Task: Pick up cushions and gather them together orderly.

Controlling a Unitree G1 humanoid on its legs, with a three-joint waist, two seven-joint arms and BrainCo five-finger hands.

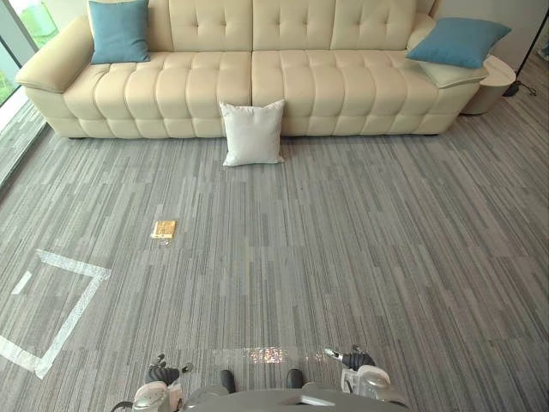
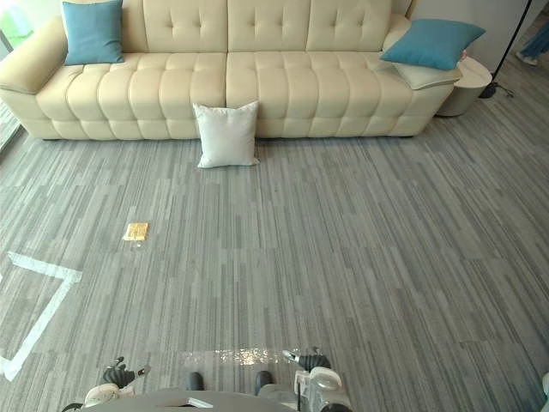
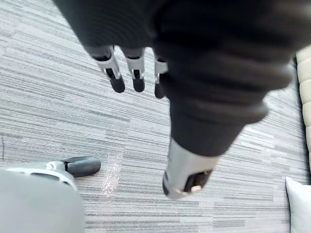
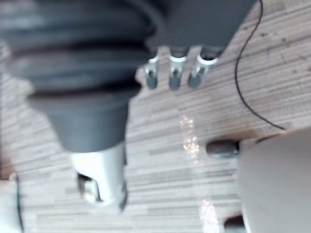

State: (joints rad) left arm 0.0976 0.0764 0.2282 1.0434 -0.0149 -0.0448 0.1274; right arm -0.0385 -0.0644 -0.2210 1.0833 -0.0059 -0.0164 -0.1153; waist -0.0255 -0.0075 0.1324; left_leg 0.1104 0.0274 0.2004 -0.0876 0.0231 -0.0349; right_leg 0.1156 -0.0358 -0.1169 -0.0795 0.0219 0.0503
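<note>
My left robot hand (image 3: 137, 74) hangs low at my side, fingers slack and straight, grasping nothing. My right robot hand (image 4: 174, 73) is the same, released and empty above the floor (image 1: 360, 257).

The cushions are all well apart from me, at the sofa (image 1: 283, 86). The white cushion (image 1: 252, 131) stands on the floor, leaning against the middle of the sofa's front edge. One blue cushion (image 1: 118, 31) is propped upright in the sofa's left corner. The other blue cushion (image 1: 457, 40) lies tilted on top of the right arm.

I judge the walk in to be the first risk. A small flat yellow-brown object (image 1: 163, 229) lies on the floor between me and the sofa's left end, and I could step on it. The white cushion only leans, so a one-sided touch may topple it flat. The blue cushion on the arm could slide off towards the round side table (image 1: 497, 81) if I nudge it. It is soft, so it may sag out of a shallow pinch.

My wrist views give me the slack fingers close up. The left one catches a corner of the white cushion. The head views lay out all three cushions and the white tape outline (image 1: 73, 292) at the floor's left.
</note>
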